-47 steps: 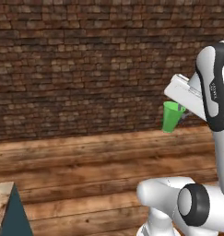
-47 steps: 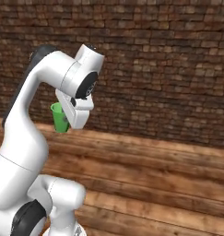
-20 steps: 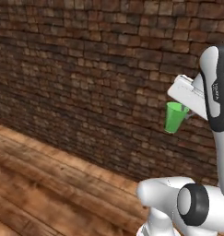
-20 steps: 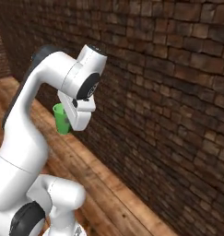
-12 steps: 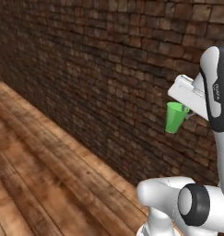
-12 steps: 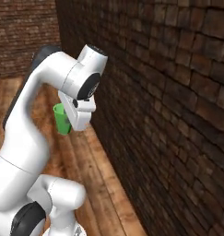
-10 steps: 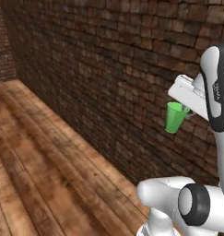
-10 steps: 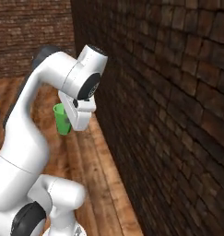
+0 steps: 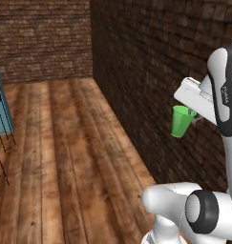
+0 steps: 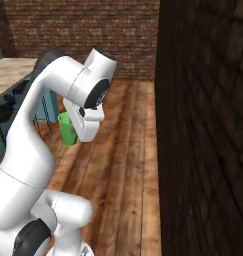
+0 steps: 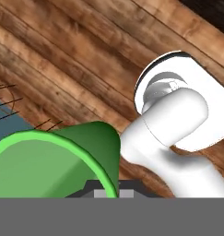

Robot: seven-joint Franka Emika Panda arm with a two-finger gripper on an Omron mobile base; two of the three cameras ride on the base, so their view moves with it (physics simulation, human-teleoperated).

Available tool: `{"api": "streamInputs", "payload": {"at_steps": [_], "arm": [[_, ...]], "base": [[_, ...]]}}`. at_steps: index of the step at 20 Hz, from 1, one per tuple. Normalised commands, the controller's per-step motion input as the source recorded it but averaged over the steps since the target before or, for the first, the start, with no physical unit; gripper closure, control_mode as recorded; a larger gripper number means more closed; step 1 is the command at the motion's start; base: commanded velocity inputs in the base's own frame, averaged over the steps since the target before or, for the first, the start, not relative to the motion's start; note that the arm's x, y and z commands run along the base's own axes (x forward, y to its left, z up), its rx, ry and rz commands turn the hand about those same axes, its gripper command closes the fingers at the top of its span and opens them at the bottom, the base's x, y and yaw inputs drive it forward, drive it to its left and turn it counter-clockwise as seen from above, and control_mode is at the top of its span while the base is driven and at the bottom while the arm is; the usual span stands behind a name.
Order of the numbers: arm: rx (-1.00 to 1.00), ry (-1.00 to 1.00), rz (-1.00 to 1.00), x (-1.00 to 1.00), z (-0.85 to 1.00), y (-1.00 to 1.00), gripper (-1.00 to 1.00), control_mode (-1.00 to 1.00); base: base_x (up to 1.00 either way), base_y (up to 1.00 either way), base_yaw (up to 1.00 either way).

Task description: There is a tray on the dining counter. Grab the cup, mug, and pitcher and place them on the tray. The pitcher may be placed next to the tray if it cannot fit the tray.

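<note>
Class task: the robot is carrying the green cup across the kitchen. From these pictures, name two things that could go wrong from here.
1. The cup is held high over the wooden floor; if the gripper loosens while the base moves, it would probably fall.
2. The brick wall runs close beside the arm, so a wide swing might knock the cup against it.

Arm raised high and folded at the elbow, upper link rising from the base, wrist bent so the hand hangs downward in mid-air. Gripper carries the cup upright, well above the floor, fingers closed against its rim. From the right side the cup sits just left of the hand.
</note>
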Motion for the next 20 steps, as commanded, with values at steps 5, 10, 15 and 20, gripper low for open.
{"api": "streamInputs", "payload": {"at_steps": [5,10,15,20], "arm": [[0.00,0.00,0.00,0.00,0.00,0.00,1.00,1.00],[0.00,0.00,0.00,0.00,0.00,0.00,1.00,1.00],[0.00,0.00,0.00,0.00,0.00,0.00,1.00,1.00],[0.00,0.00,0.00,0.00,0.00,0.00,1.00,1.00]], "base": [[0.88,-0.23,0.61],[0.96,-0.22,0.56],[1.00,-0.22,0.11],[1.00,-0.22,0.04]]}}
